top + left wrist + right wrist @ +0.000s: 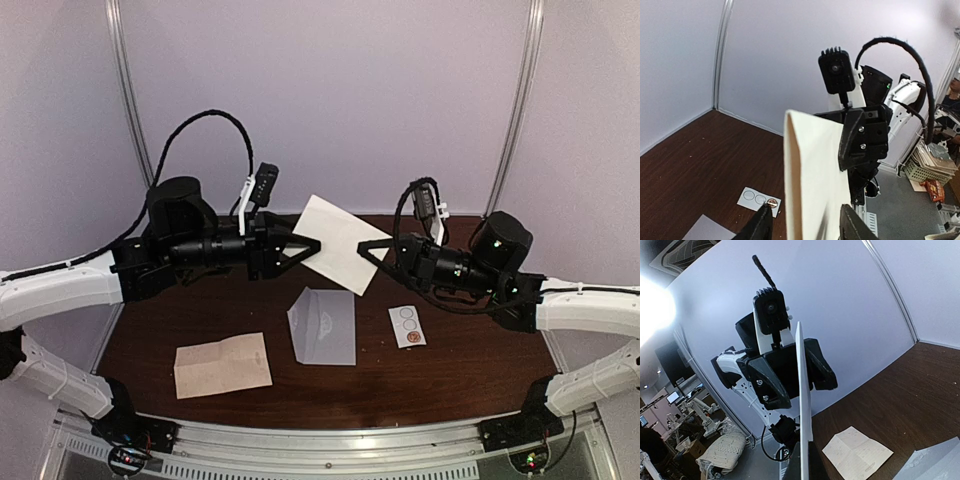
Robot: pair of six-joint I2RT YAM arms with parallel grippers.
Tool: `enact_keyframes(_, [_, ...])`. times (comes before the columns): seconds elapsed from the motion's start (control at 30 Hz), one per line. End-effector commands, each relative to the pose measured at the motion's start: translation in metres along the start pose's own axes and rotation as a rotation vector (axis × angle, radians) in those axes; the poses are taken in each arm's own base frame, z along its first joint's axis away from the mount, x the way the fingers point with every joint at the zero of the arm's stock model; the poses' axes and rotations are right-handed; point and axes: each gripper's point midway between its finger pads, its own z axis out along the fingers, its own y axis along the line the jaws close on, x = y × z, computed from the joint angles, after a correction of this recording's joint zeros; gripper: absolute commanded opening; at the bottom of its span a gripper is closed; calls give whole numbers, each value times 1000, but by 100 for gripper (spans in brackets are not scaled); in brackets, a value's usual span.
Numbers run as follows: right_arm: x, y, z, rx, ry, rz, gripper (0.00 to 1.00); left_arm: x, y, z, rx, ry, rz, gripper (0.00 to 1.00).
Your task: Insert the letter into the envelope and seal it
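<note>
Right wrist view: white sheet [803,405] seen edge-on, upright, pinched at its bottom by the right gripper [802,462]. Left gripper [790,372] is open around its far side. Creased letter [856,454] lies flat on the brown table [905,390].

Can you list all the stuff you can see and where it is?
cream paper: one, cream-white, held up in the air by the right gripper
envelope: one, pale grey-white, flat on the table middle
folded sheet: one, tan, on the table front left
sticker strip: one, white with circles, right of the envelope
table: one, dark brown wood
left gripper: black, open around the paper's left edge
right gripper: black, pinching the paper's right edge
</note>
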Motion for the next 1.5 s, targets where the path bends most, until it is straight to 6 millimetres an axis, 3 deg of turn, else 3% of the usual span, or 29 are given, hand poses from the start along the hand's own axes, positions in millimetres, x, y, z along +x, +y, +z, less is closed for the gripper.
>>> enact_keyframes(0.0, [-2,-23,-7,117,-18,3,0,-40,32,-35,-307,-97,74,51])
enact_keyframes(0.1, [-2,-46,-10,229,-15,27,0,-48,37,-52,-385,-119,101,53])
enact_keyframes(0.23, [6,-63,-6,291,28,48,0,-48,22,-46,-290,-118,112,52])
enact_keyframes(0.47, [15,-50,8,174,90,53,0,-23,2,-3,-85,-27,80,51])
enact_keyframes(0.6, [19,-32,13,71,123,42,0,-11,4,11,-57,14,66,51])
enact_keyframes(0.73, [16,-18,11,8,115,23,0,-3,9,16,-69,33,52,52])
enact_keyframes(0.93, [19,-18,12,4,120,18,0,2,-2,22,16,41,28,54])
enact_keyframes(1.47, [31,-8,18,-78,183,21,0,17,2,32,36,79,13,63])
